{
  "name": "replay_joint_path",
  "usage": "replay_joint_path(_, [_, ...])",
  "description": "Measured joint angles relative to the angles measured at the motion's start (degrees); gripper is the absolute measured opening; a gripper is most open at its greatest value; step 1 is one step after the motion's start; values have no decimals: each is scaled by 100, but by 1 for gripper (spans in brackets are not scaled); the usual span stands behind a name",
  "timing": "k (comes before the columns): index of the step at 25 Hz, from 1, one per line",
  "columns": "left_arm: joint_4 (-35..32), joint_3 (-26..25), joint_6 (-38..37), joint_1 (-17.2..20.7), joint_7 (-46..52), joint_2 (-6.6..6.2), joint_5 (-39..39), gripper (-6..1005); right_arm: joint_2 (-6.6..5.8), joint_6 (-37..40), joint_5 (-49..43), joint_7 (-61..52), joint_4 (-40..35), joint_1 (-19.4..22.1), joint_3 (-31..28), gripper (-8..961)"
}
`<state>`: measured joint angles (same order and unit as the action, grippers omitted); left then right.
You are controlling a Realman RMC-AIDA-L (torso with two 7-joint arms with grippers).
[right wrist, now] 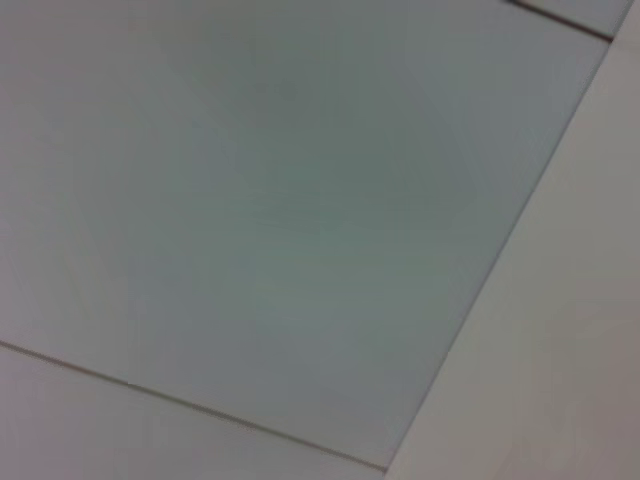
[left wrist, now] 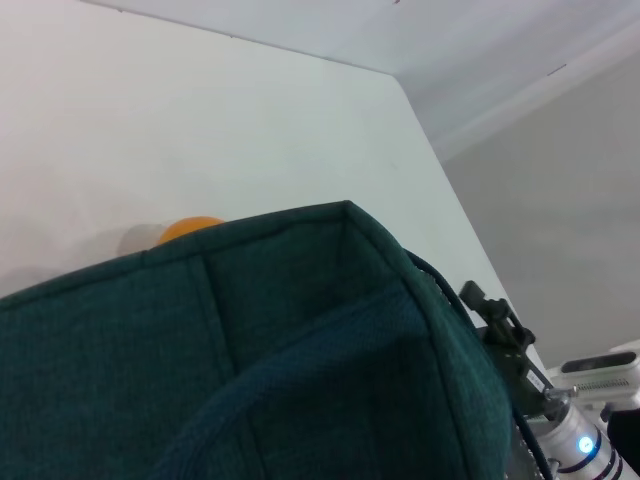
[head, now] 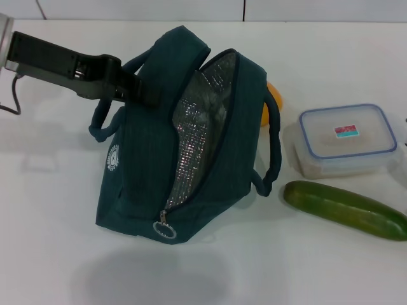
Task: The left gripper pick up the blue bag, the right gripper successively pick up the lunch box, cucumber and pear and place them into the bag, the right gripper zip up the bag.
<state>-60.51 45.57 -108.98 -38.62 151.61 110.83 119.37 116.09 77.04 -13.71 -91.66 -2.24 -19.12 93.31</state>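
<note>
Only head view: lunch box [head: 348,140], cucumber [head: 344,209] beside blue bag [head: 184,146]

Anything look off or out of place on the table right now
Nothing spilled or damaged. The blue bag is tipped toward the left gripper at its handle, gaping unzipped. The pear sits mostly hidden behind it.

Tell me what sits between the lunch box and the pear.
In the head view, only bare white table separates the lunch box from the pear, which peeks out from behind the blue bag.
</note>
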Motion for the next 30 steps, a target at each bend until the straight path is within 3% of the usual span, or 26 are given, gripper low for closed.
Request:
replay_joint_path(13, [-14,22,-4,-24,-22,0,-1,44,13,-496,-38,-77,-437,-188,254,781])
replay_joint_path(30, [-14,22,-9,-20,-78,0,-1,45,10,-767,-36,-80,-454,-447,267,736])
